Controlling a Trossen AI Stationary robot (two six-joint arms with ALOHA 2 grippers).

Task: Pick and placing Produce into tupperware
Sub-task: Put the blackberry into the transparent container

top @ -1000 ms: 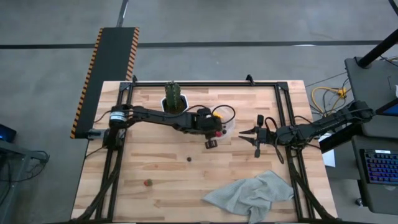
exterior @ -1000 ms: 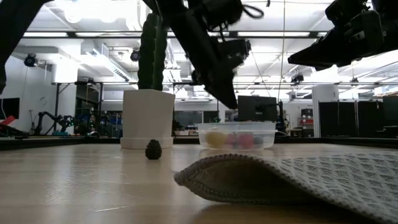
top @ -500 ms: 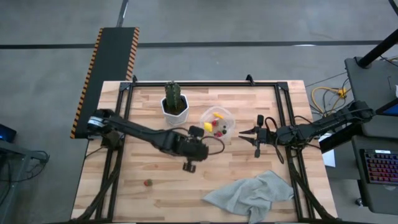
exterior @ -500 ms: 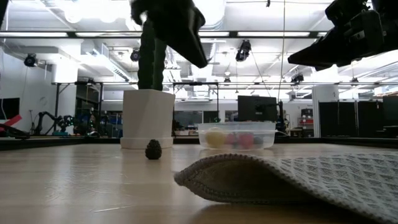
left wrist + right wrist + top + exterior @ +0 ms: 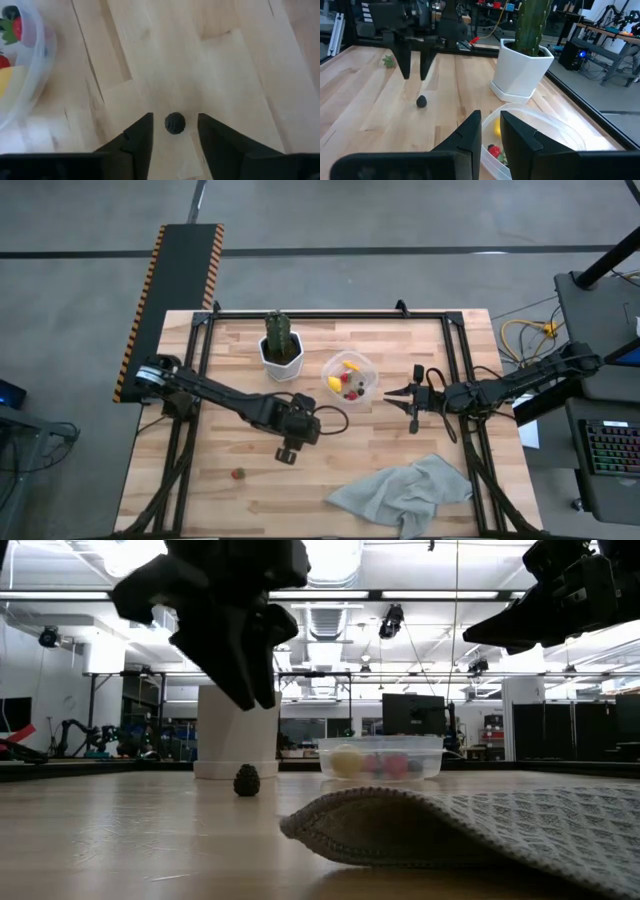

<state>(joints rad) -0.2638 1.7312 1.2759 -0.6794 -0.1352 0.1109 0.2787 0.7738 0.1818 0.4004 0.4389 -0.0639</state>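
Note:
A very small dark berry (image 5: 175, 122) rests on the wooden table. My left gripper (image 5: 175, 118) is open and hangs above the berry (image 5: 246, 780), with one finger on each side and neither touching it. In the high view my left gripper (image 5: 288, 450) covers the berry. The clear tupperware (image 5: 350, 377) stands at the table's middle far side and holds yellow and red pieces. A red strawberry (image 5: 237, 473) lies near the front left. My right gripper (image 5: 393, 393) hovers just right of the tupperware (image 5: 540, 130), its fingers a narrow gap apart and empty.
A white hexagonal pot (image 5: 282, 352) with a cactus stands left of the tupperware. A grey knitted cloth (image 5: 405, 490) lies crumpled at the near right. Bare wood lies around the berry and toward the near left.
My left gripper has left the tupperware and gone toward the table's near edge and left. It now stands over the dark berry. The berry, the strawberry and the tupperware have stayed where they were.

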